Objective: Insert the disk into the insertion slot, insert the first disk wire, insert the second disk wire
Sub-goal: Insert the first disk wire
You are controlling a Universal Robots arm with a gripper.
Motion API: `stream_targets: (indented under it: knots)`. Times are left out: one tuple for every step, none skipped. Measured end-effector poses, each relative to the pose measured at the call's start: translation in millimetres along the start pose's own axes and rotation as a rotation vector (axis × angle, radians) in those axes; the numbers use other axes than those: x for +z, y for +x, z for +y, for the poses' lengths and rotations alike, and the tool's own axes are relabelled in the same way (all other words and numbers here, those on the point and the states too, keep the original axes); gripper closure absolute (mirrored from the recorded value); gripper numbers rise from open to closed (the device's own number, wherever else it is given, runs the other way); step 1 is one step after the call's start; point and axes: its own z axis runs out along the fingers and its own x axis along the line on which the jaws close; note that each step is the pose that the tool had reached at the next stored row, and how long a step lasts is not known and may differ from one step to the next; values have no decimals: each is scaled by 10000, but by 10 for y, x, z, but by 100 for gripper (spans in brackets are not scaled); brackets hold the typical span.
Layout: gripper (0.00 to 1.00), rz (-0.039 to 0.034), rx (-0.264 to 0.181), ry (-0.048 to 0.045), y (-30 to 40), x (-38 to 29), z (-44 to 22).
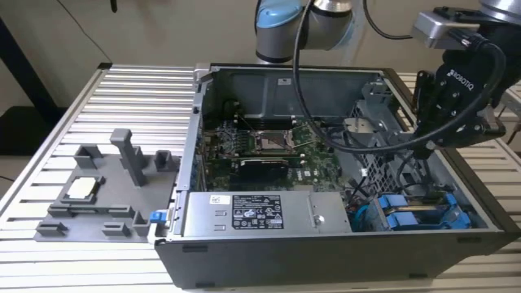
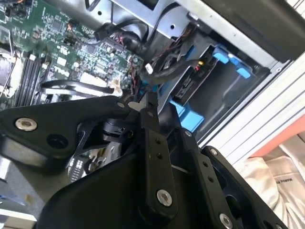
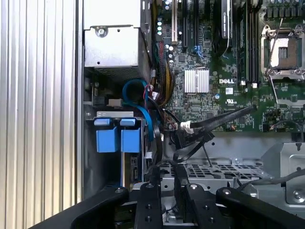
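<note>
The disk [image 1: 401, 220], in its blue carrier, sits in the insertion slot [image 1: 379, 162] just beside the power supply box [image 1: 260, 213], on the exterior view's right of it. Judging by how deep the blue frame lies, that first step looks done. The gripper [image 2: 150, 101] hangs over the drive cage, farther from the power supply box than the disk is and higher. Its jaws are drawn narrow and have yet to close on a black disk wire [image 3: 219, 120]. The wire runs back across the motherboard [image 1: 269, 146], which lies behind the power supply box in the exterior view.

Several things could go wrong from here. A thin, springy wire held by narrow jaws can twist or slide in the grip, so its plug would meet the disk's socket skewed and jam or bend. The cable bundle [image 3: 162, 90] between the power supply box and the disk crowds the approach and could snag the jaws or the wire. The wire looks slack toward the motherboard, but too long a reach could tug its far end loose. Finally, the cage's sheet-metal edges sit close to the gripper, and a small sideways error would mean a scrape.
</note>
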Motion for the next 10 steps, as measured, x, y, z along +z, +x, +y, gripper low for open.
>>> stream_targets:
  knots:
    - [73, -2, 0, 26, 0, 4, 46]
    - [73, -2, 3, 53, 0, 7, 90]
    - [73, -4, 5, 80, 1, 10, 132]
    - [73, -4, 6, 107, 1, 13, 169]
    - [73, -4, 7, 128, 1, 15, 197]
    - [73, -5, 9, 144, 1, 17, 218]
    - [73, -6, 9, 148, 2, 18, 227]
    - [73, -5, 9, 148, 2, 18, 227]
    - [73, -5, 8, 148, 2, 18, 227]
    - [73, -4, 7, 149, 2, 18, 227]
